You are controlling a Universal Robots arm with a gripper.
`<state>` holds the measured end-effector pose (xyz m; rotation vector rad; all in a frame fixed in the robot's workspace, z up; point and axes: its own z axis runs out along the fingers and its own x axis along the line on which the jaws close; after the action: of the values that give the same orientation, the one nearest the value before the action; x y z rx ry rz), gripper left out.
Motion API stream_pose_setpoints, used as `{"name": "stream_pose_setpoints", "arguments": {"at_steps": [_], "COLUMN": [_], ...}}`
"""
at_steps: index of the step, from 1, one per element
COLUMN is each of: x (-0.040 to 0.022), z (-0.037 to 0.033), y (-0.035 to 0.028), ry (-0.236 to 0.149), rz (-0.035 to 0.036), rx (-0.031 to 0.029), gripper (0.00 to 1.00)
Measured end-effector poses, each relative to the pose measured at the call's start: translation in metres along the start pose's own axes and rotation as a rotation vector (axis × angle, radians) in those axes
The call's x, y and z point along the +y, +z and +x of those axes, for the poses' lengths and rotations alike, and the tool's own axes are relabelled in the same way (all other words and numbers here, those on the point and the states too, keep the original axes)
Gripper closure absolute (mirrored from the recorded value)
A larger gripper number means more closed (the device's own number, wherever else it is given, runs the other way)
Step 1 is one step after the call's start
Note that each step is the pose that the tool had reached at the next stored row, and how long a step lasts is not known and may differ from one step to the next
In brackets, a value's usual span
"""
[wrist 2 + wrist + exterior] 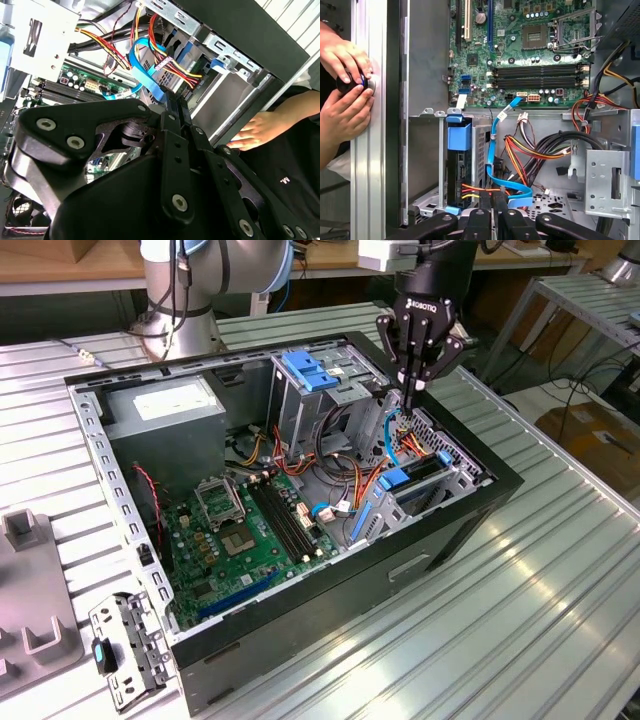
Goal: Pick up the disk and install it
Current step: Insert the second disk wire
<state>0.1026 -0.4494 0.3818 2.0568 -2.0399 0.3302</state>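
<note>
I see my gripper [418, 383] hanging over the open case [455, 530], its fingers [172, 107] pressed together on the blue cable, tips just above the cables [400, 440] by the drive bay. The disk [410, 485] sits on edge in that bay at the case's front; in the first wrist view its blue carrier [458, 136] stands upright beside the bay wall. A person's hands [345, 100] rest on the table rail [367, 165] outside the case.
</note>
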Motion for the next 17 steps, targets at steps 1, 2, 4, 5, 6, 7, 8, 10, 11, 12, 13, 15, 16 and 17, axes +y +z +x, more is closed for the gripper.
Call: {"name": "stream_pose_setpoints", "arguments": {"at_steps": [1,2,4,5,6,7,8,10,11,12,13,15,16,17], "x": [0.0000,0.0000,0.0000,0.0000,0.0000,0.0000,0.0000,0.0000,0.0000,0.0000,0.0000,0.0000,0.0000,0.0000], "z": [-0.0002,-0.0003,-0.0003,-0.0004,-0.0004,-0.0004,-0.0003,0.0000,0.0000,-0.0002,-0.0005,-0.0024,-0.0031,-0.0036], "y": [0.0003,0.0004,0.0005,0.0006,0.0005,-0.0001,-0.0005,-0.0018,-0.0022,-0.0025,-0.0027,-0.0034,-0.0035,-0.0037], "ry": [0.000,0.000,0.000,0.000,0.000,0.000,0.000,0.000,0.000,0.000,0.000,0.000,0.000,0.000], "rz": [0.0000,-0.0001,0.0000,0.0000,0.0000,0.0000,0.0000,-0.0001,-0.0001,0.0000,-0.0001,-0.0002,-0.0001,-0.0001], "rx": [0.0001,0.0004,0.0005,0.0003,0.0001,0.0011,0.0017,0.0032,0.0032,0.0039,0.0058,0.0133,0.0146,0.0147], "gripper": [0.82,0.82,0.82,0.82,0.82,0.82,0.82,0.82,0.82,0.82,0.82,0.82,0.82,0.82]}}
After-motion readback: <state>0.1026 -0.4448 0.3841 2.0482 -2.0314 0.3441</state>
